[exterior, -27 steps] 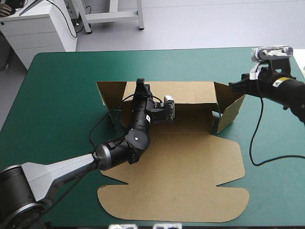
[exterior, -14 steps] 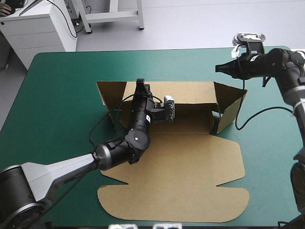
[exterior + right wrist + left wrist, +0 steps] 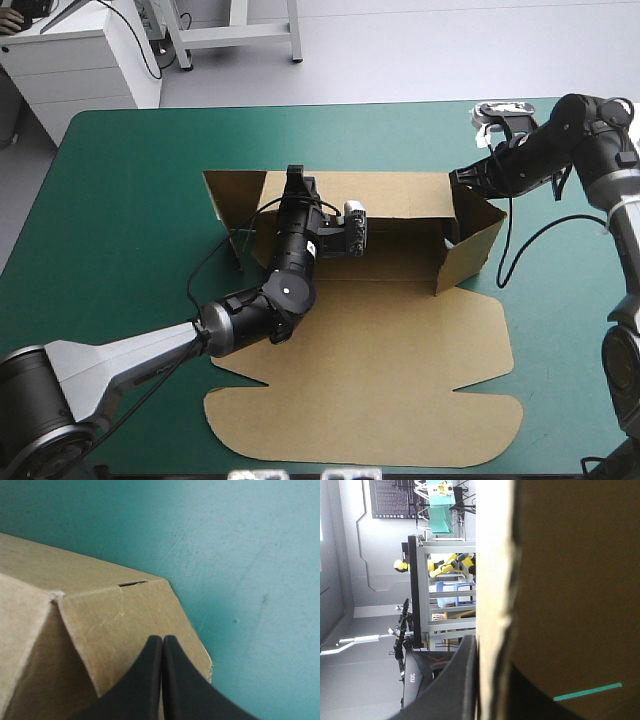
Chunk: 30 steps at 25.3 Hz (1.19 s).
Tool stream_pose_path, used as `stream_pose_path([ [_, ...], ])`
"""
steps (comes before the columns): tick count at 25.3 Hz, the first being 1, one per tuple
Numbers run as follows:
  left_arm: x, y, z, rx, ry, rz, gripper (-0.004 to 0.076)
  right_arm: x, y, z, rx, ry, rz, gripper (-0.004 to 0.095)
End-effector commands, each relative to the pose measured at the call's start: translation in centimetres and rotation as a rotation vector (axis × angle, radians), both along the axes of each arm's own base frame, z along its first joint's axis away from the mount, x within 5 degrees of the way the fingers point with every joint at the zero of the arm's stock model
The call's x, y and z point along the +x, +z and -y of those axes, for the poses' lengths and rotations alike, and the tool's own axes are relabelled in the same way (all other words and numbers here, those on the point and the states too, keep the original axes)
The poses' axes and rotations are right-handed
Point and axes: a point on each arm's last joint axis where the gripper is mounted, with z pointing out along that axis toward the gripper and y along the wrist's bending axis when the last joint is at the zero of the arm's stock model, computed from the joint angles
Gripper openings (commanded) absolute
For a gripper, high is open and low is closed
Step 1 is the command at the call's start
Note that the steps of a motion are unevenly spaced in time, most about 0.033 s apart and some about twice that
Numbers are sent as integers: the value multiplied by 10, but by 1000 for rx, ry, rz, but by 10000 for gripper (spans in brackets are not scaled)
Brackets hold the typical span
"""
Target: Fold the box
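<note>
The brown box (image 3: 380, 350) lies mostly flat on the teal-green cover, with its back wall (image 3: 400, 195) raised. My left gripper (image 3: 297, 178) is shut on that wall's top edge; in the left wrist view the board's pale edge (image 3: 492, 595) runs between the black fingers (image 3: 455, 690). At the right end, the side flap (image 3: 475, 235) stands nearly upright. My right gripper (image 3: 460, 178) is shut and empty, its tip against the flap's outer face near the back corner. In the right wrist view the joined fingers (image 3: 162, 645) rest on the flap (image 3: 115, 625).
At the back wall's left end a short flap (image 3: 225, 195) stands angled outward. The wide lid panel (image 3: 360, 420) reaches close to the table's near edge. Bare teal-green cover (image 3: 120, 220) lies left of the box and behind it (image 3: 350, 135).
My right gripper swung from beyond the flap's right side toward the far edge, then came down onto the flap's outer face. The flap turned inward, more upright. The left arm held still.
</note>
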Motion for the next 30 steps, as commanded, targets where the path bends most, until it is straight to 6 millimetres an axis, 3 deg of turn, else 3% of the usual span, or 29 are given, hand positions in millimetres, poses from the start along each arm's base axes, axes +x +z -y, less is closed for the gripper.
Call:
stream_pose_path([
  [1, -4, 29, -4, -48, -4, 87, -8, -24, 34, -2, 23, 41, 93, -19],
  [4, -5, 29, -4, -49, -5, 85, -8, -46, 45, -2, 19, 58, 128, -20],
  [13, -5, 29, -3, -50, -13, 81, -8, -70, 24, -6, 59, 79, 178, -20],
  [19, -5, 29, -3, -50, -13, 81, -8, -86, -5, -6, 47, 106, 192, -20],
  [26, -5, 29, -3, -50, -11, 82, -8, -106, -32, -5, 15, 121, 374, -20],
  [30, -5, 29, -3, -50, -11, 82, -8, -109, -47, -6, -5, 167, 377, -20],
])
